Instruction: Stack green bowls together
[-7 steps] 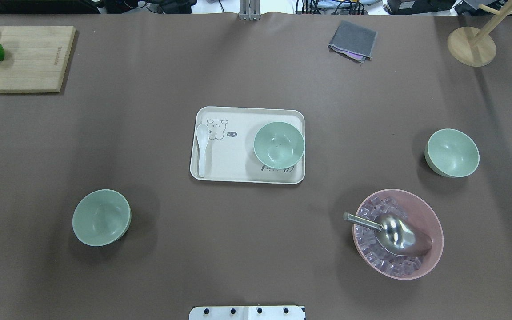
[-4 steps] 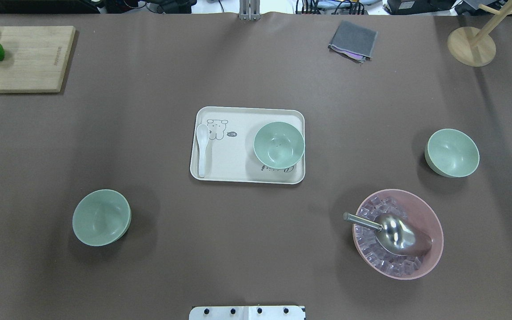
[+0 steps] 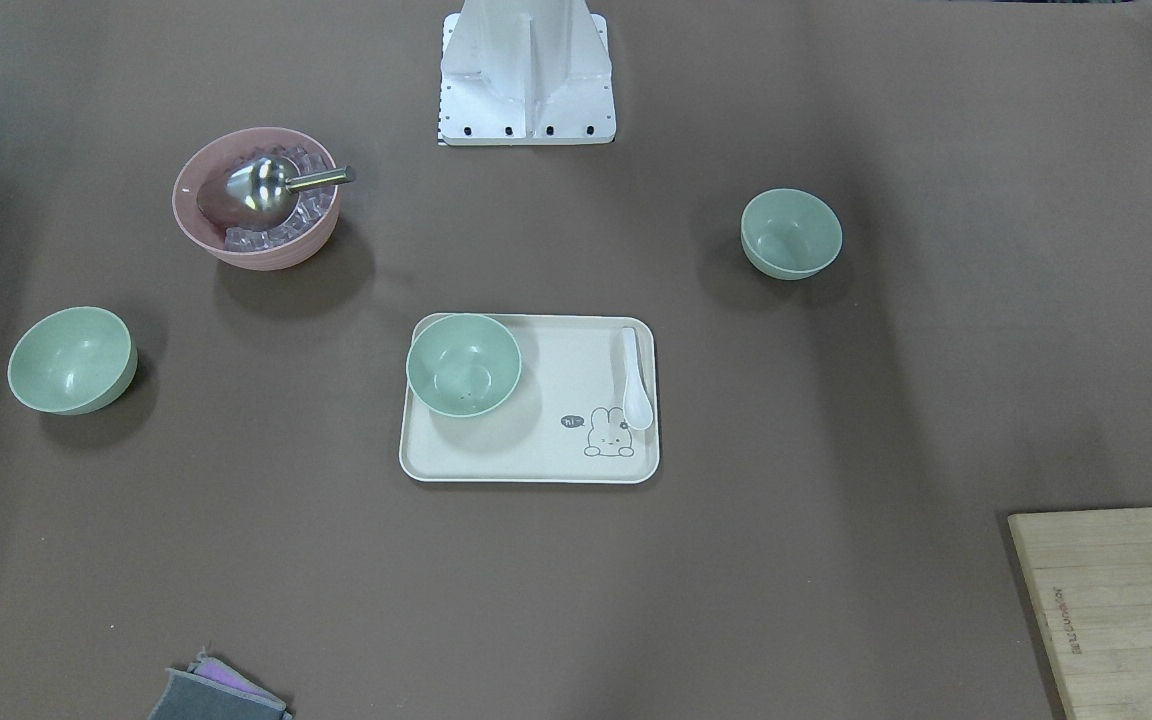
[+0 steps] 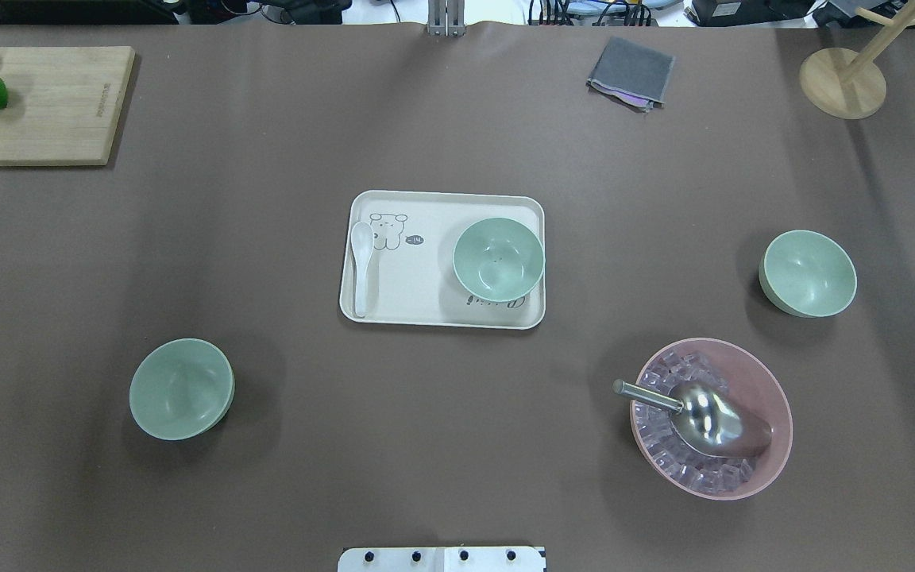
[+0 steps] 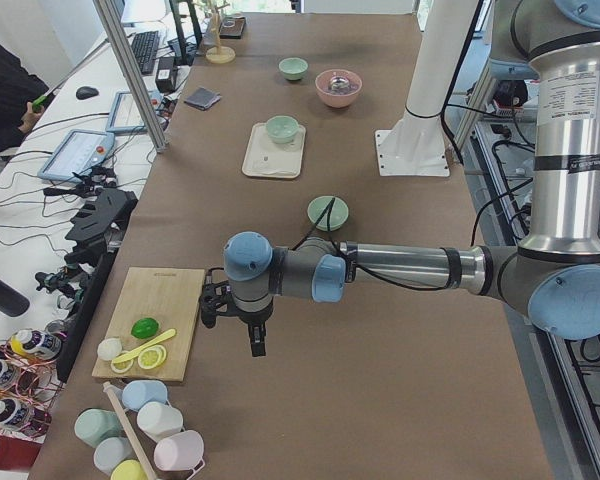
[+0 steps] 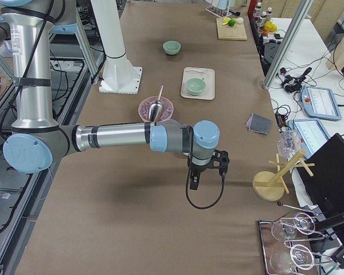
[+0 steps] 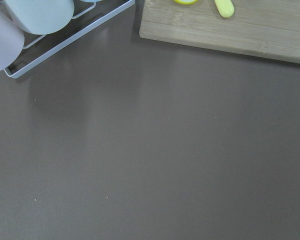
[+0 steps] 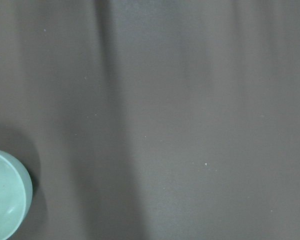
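No stacking is done yet: all three remain to be gathered. In the overhead view the left green bowl sits lower left, the middle green bowl on the centre tray, and the right green bowl mid right, all well apart. The left gripper and right gripper hang away from every bowl; how wide each stands cannot be told

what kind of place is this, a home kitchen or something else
Most likely a robotics lab with a kitchen-style setup: the robot's left arm over the table, a tablet on the bench beside it, a green bowl on a tray.
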`<state>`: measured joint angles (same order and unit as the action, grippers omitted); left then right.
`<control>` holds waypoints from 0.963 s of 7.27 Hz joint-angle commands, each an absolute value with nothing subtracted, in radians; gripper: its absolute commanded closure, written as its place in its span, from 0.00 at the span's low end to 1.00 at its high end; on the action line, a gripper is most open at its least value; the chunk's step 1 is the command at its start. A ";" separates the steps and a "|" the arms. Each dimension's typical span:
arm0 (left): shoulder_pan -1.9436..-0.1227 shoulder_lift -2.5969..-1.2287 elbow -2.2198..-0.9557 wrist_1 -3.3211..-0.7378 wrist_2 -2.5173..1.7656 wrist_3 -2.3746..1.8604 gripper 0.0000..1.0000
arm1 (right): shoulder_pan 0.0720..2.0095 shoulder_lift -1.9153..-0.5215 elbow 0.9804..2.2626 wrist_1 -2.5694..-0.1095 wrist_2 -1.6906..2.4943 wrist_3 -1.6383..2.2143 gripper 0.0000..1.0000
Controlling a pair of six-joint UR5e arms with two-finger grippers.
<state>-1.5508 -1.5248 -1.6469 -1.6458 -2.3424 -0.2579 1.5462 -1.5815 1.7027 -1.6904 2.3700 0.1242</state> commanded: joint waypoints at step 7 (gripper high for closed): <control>-1.551 -1.526 -1.638 -1.648 -2.344 -0.264 0.02 | 1.545 -1.582 1.700 -1.671 2.370 0.124 0.00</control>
